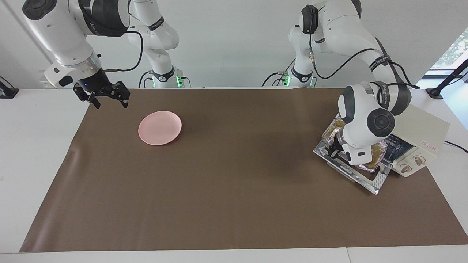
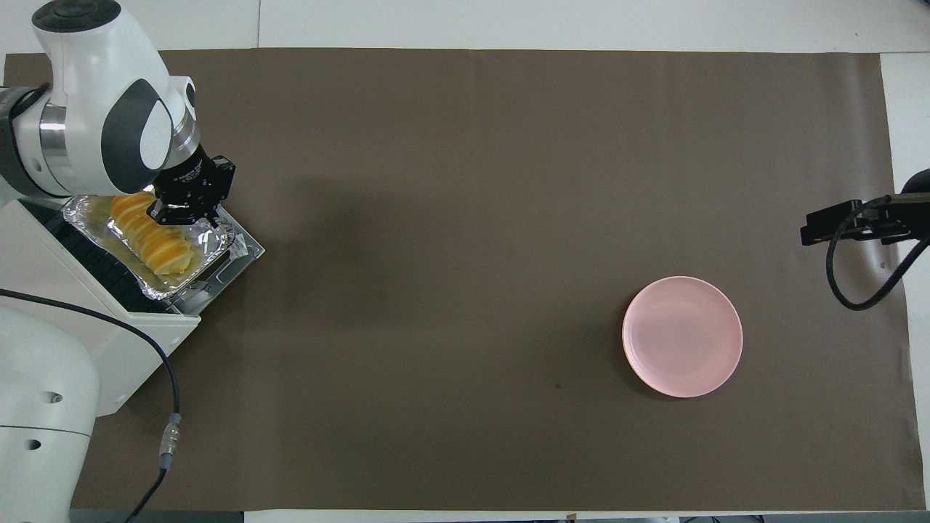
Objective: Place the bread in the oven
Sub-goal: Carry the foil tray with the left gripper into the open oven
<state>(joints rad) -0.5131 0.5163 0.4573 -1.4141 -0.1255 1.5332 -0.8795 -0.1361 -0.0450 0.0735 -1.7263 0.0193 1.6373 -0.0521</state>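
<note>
The oven (image 1: 420,142) stands at the left arm's end of the bench (image 1: 36,153), on the edge of the brown mat (image 1: 234,190), its glass door (image 2: 243,250) dropped open onto the mat. A foil tray (image 2: 185,280) rests across the open door at the oven's mouth, and the bread (image 2: 156,243) lies in that tray. The left end effector (image 2: 182,214) is down at the tray's rim, beside the bread's long side, its fingers drawn together; whether they pinch the rim cannot be told. The right end effector (image 1: 106,98) hangs with fingers wide apart and holding nothing, over the mat at the right arm's end, about midway along that end. A pink plate (image 1: 159,128) sits on the mat near it.
</note>
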